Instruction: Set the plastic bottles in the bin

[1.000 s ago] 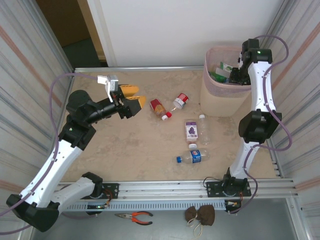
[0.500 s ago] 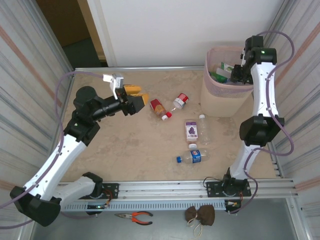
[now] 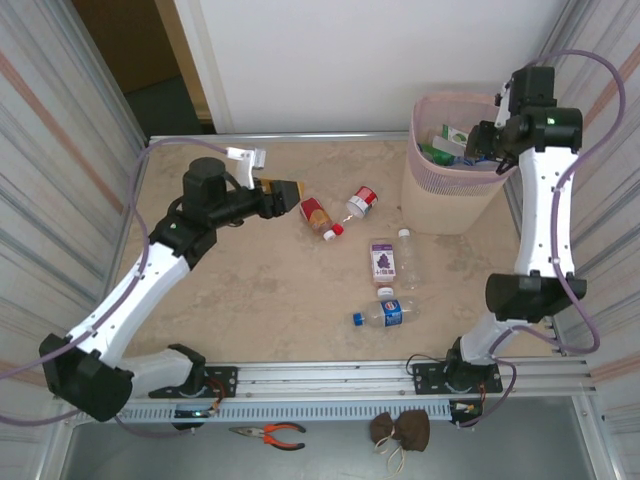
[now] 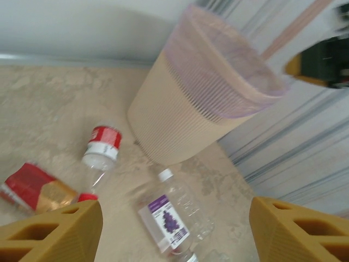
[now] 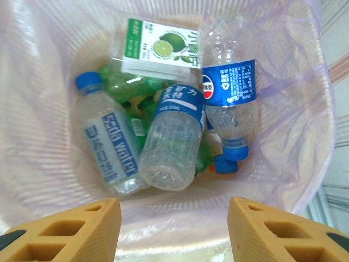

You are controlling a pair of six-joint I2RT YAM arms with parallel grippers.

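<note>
Several plastic bottles lie on the table: a brown one with a red label, a clear one with a red cap, a purple-labelled one, a clear one beside it, and a blue-labelled one. My left gripper hovers open and empty just left of the red-labelled bottle. The bin stands at the back right. My right gripper hangs open and empty over it. Inside lie several bottles, among them a soda water one and a blue-labelled one.
A low metal rail borders the table's far edge, and corrugated walls close both sides. Pliers and a brown pouch lie on the ledge below the arm bases. A green-and-white carton rests in the bin.
My left arm has swung right, toward the red-labelled bottle, with its jaws a little narrower. My right arm has shifted right and up over the bin.
</note>
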